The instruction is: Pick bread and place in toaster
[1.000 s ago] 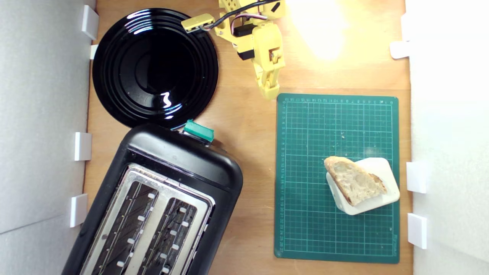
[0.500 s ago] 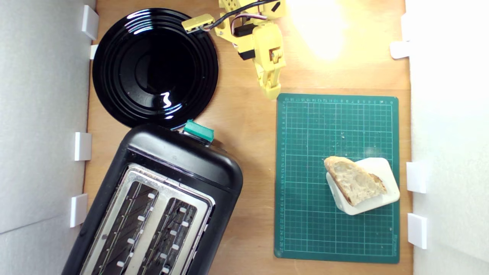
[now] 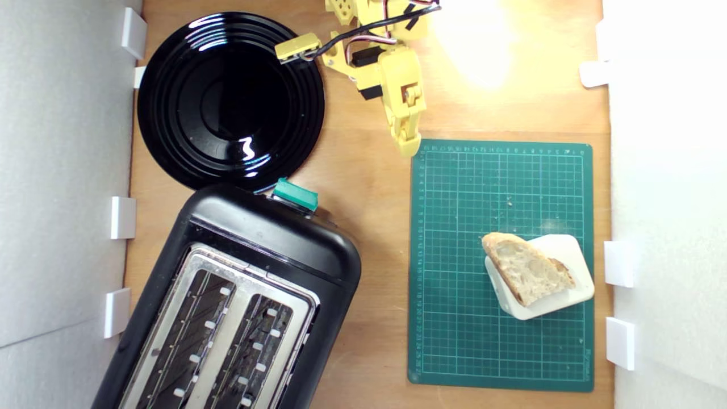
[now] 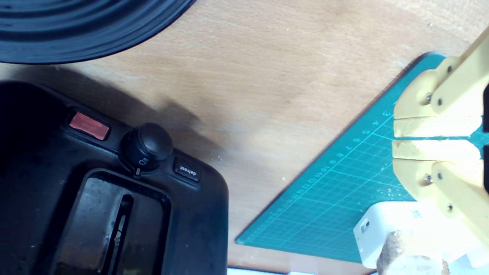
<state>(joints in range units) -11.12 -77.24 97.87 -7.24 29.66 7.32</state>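
The bread point(image 3: 528, 271), a wedge with pale crumb and tan crust, lies on a white rounded block point(image 3: 559, 276) on the green cutting mat point(image 3: 471, 199); in the wrist view the bread point(image 4: 405, 255) peeks in beside the block. The black toaster point(image 3: 238, 301) with silver top and green lever knob point(image 3: 295, 195) fills the exterior view's lower left. My yellow gripper point(image 3: 409, 146) hangs shut and holding nothing by the mat's far corner, well away from the bread. The wrist view shows its fingers point(image 4: 431, 128) nearly touching, with a thin gap.
A round black plate point(image 3: 227, 99) lies beyond the toaster. White clips point(image 3: 122, 217) line the pale side walls. Bare wooden table point(image 3: 375, 227) runs between the toaster and the mat.
The gripper has drifted slightly toward the exterior view's right and nearer the mat's corner. Bread, block and toaster have not moved.
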